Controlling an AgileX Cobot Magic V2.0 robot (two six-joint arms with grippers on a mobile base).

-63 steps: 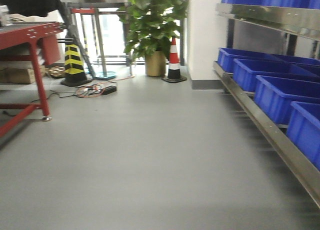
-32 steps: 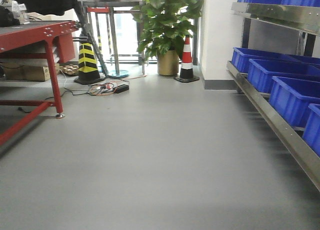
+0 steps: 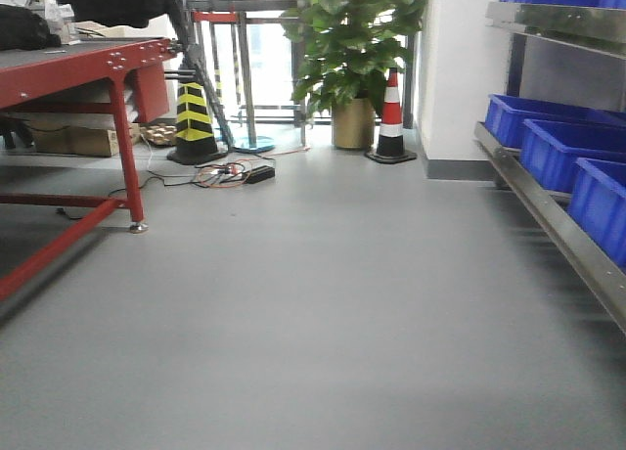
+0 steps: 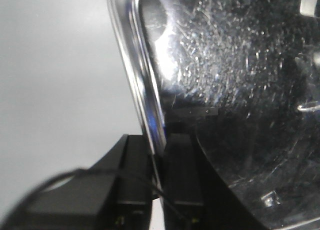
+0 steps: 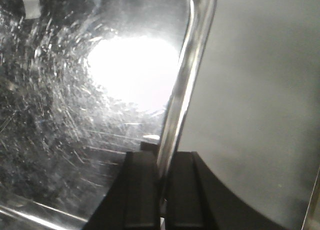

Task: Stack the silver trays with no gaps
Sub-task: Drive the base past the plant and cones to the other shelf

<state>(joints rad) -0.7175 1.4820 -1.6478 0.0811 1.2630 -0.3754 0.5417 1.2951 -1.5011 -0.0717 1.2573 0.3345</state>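
Left gripper point(image 4: 159, 141) is pinched tight on the thin rim point(image 4: 141, 65) of a silver tray point(image 4: 240, 90), one finger on each side of the lip. The polished, scratched pan fills the right of that wrist view, with bare grey floor point(image 4: 55, 80) at the left. On the other side, the right gripper point(image 5: 161, 159) is clamped the same way on a flared rim point(image 5: 192, 55), the tray's glaring sheet filling the left of the frame.

I reckon this is stiff, light steel, and slick too: a mirror finish gives narrow pads little to bite on. The rim is the sensible place to hold it, gripped deep on opposite sides so it can't swing or twist.

The wrist views alone show the grasp. I can't tell whether it's one tray or a nested pair. The front view shows no tray and no arm, only open floor point(image 3: 313, 303), a red tabletop point(image 3: 68, 64) upper left, a plant point(image 3: 357, 39) top centre and blue bins point(image 3: 567, 142) on the shelf at right.
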